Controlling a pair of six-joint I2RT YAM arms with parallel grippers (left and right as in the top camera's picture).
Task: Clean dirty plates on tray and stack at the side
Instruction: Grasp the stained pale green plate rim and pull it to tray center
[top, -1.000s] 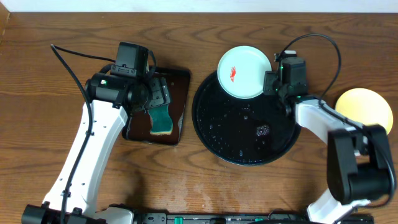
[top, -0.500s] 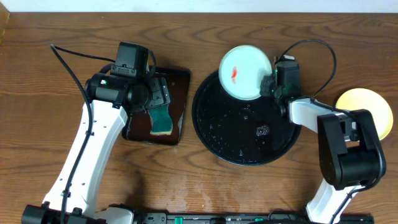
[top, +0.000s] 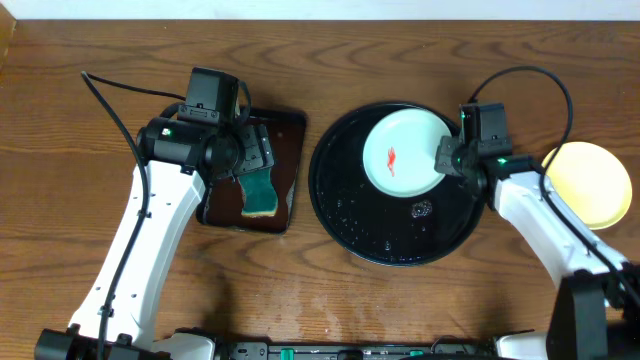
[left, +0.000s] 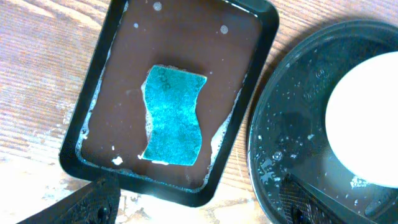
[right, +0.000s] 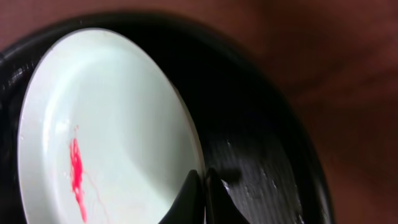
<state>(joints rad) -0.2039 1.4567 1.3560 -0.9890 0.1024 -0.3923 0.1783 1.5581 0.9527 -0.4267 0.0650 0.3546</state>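
Overhead view showed the right gripper (top: 447, 156) pinched onto the right-hand rim of the mint plate (top: 395, 140), which lay in the upper part of the black tray (top: 350, 215) with a red smear (top: 393, 160) near its middle. The right wrist view confirmed the hold: both fingers met at the plate's edge, with the rim caught between them. A yellow plate (top: 590, 185) sat on the table (top: 80, 250) at the right of the frame, just beside the tray. No third plate could be seen.

The left gripper (left: 199, 196) hung with its fingers spread wide and holding nothing, above the sponge (left: 174, 115) lying in the wet brown tray (left: 186, 37) at centre left.

The step in hand looked like sliding the dirty plate toward the middle of the tray for wiping. The next move would likely call for the left arm to drop onto the sponge, close on it and carry it across to the smear after the right let go of the rim. The plate could slip under scrubbing pressure.
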